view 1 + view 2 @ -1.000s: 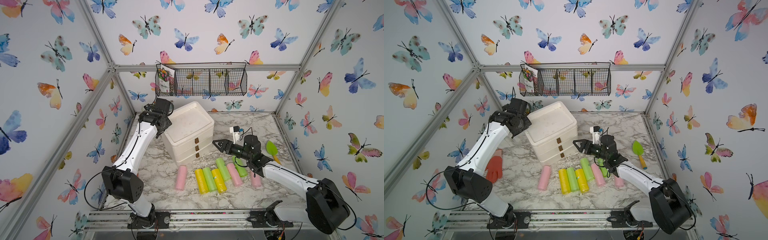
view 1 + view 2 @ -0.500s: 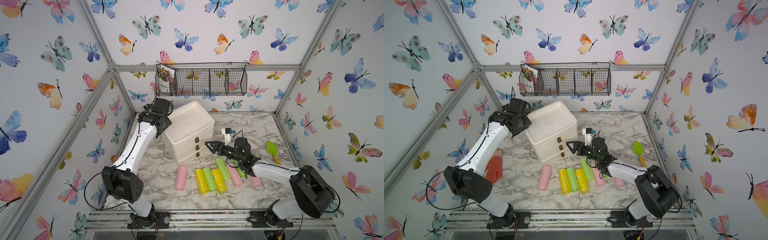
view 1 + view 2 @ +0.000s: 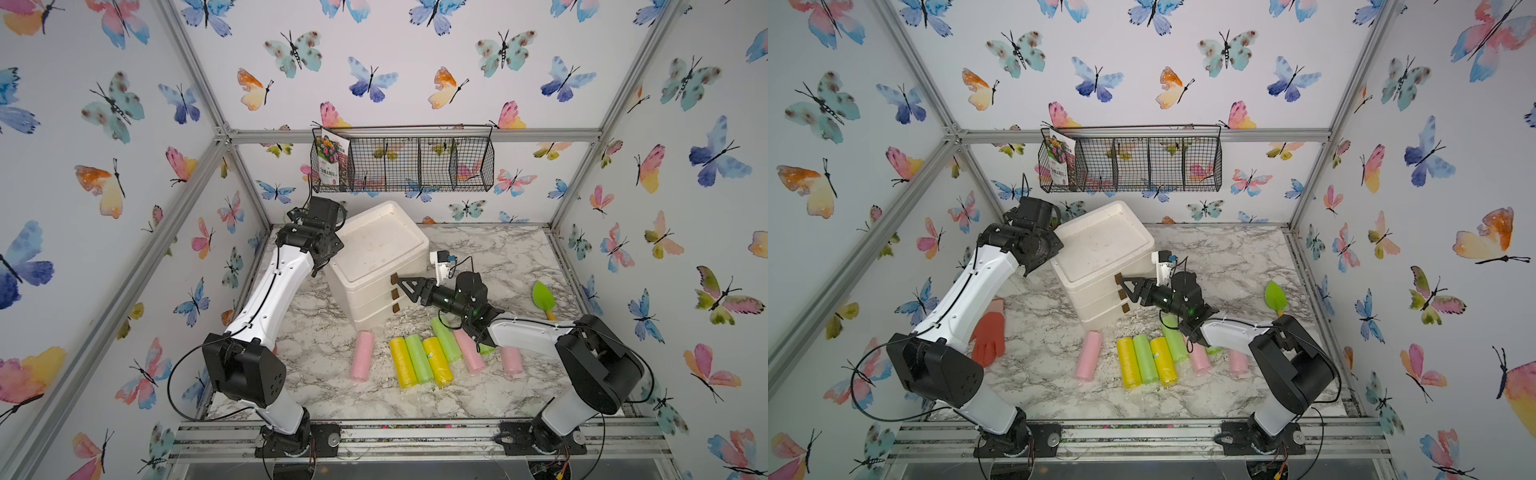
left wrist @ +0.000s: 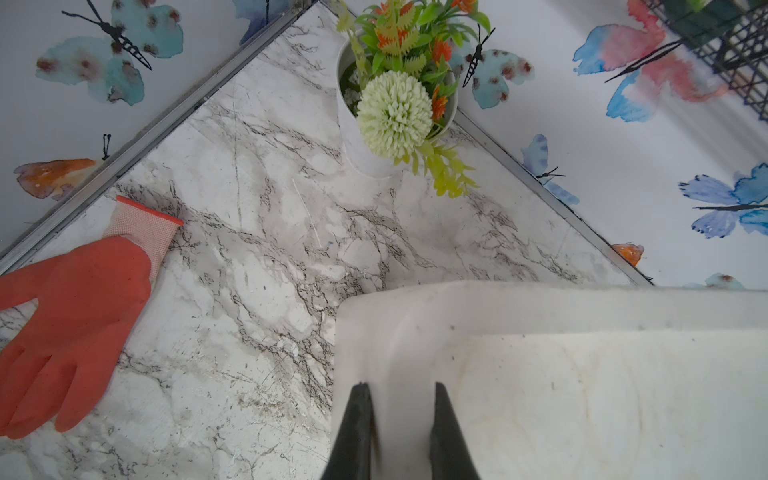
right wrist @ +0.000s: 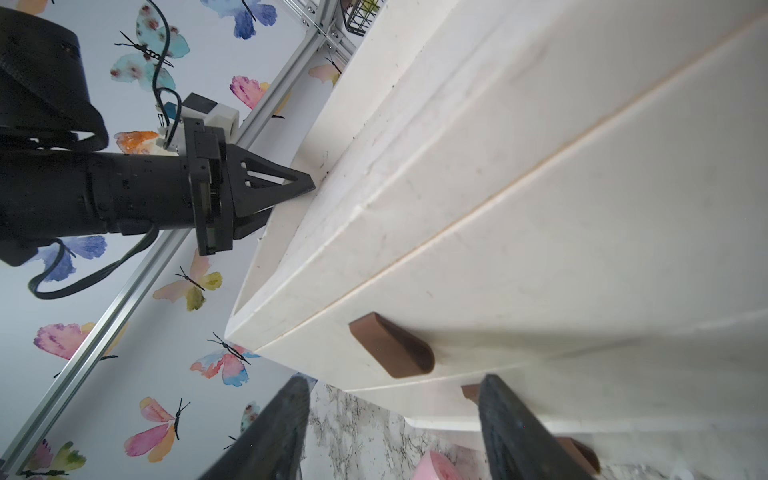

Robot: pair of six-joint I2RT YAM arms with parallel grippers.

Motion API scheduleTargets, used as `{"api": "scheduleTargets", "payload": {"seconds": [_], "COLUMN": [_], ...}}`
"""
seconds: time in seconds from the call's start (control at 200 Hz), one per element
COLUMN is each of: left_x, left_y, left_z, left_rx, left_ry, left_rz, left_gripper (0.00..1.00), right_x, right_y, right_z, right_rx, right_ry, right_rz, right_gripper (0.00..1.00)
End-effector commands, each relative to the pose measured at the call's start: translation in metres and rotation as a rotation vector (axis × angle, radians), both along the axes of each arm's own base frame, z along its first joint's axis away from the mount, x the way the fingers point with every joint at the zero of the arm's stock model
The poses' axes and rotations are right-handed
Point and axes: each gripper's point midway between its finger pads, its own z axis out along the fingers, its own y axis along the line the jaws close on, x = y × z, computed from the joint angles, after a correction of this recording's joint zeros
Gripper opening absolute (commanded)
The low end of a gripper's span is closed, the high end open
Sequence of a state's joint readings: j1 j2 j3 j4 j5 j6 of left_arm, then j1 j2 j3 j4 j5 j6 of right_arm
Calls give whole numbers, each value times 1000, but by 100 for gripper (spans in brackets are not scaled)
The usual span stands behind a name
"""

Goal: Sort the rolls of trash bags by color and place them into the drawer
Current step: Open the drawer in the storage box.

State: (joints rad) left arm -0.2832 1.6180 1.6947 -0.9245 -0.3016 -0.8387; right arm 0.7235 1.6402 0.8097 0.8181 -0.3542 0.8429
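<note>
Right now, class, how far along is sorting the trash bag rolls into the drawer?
Done: nothing yet; all three drawers of the drawer unit look closed, and the rolls lie on the table. In hand: left fingers pinch the unit's top rim; right fingers, open, sit by the brown handles. Left: open a drawer, load rolls by color.

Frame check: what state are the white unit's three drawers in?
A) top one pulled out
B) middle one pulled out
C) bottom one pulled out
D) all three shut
D: all three fronts sit flush in the drawer unit. The right gripper has its fingers open in front of the brown handles, and the rolls lie outside on the table.
</note>
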Motion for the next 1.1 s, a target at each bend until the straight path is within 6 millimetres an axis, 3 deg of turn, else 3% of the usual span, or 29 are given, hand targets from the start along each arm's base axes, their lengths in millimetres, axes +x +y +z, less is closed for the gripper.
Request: {"api": "scheduleTargets", "payload": {"seconds": [0.0, 0.225, 0.536, 0.916, 1.096], "left_x": [19, 19, 17, 16, 16], "left_y": [-42, -42, -45, -49, -48], "left_z": [-1, 1, -2, -1, -1], "left_rx": [-260, -271, -293, -317, -317], "left_ry": [-57, -65, -56, -65, -66], "left_rz": [-24, -26, -26, -32, -32], "left_gripper": [0, 0, 0, 0, 0], "right_x": [4, 4, 6, 5, 6], "right_y": [9, 12, 20, 28, 26], "right_z": [1, -9, 1, -7, -1], "right_rx": [10, 13, 36, 38, 46], "right_ry": [-16, 12, 0, 19, 2], "right_rz": [-2, -6, 9, 20, 10], "right_gripper": [66, 62, 58, 51, 47]}}
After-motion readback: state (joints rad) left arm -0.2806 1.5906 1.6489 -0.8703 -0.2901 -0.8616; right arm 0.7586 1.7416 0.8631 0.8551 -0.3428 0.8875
